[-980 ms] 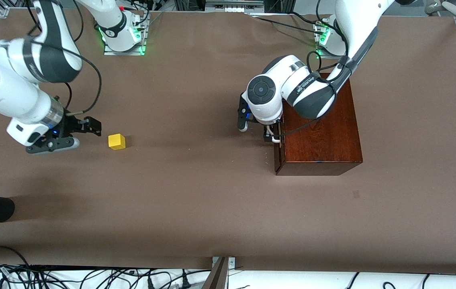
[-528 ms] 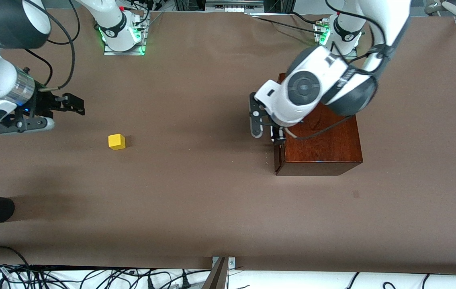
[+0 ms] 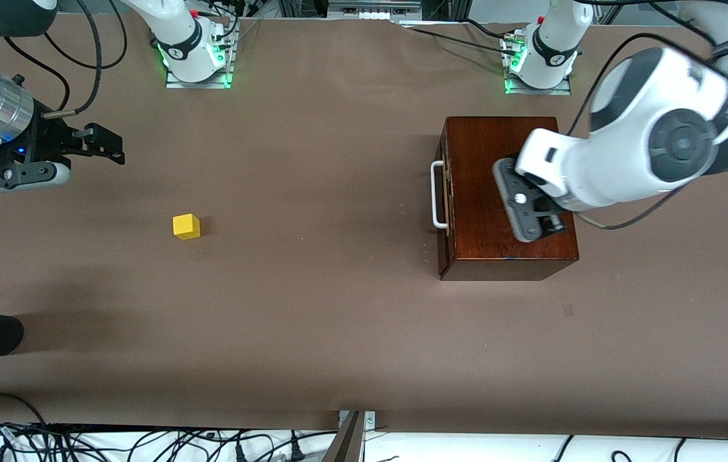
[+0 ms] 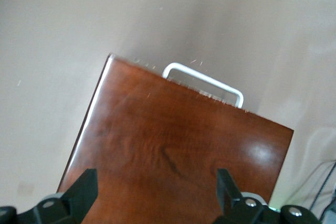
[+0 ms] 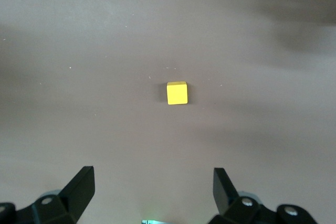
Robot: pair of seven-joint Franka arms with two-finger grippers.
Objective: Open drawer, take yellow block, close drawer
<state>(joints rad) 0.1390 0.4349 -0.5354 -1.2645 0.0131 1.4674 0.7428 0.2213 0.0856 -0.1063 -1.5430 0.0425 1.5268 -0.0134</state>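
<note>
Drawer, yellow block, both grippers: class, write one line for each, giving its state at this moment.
Drawer: shut, its white handle free.
Yellow block: resting on the table, out of the box, not held.
Left gripper: jaws open, empty, above the box top.
Right gripper: jaws open, empty, above the block.

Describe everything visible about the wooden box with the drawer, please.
The wooden box is dark reddish-brown with a glossy top and lies toward the left arm's end of the table. Its drawer is shut, and the white U-shaped handle sticks out from the front. Nothing touches it; the left hand hangs open above its top.
</note>
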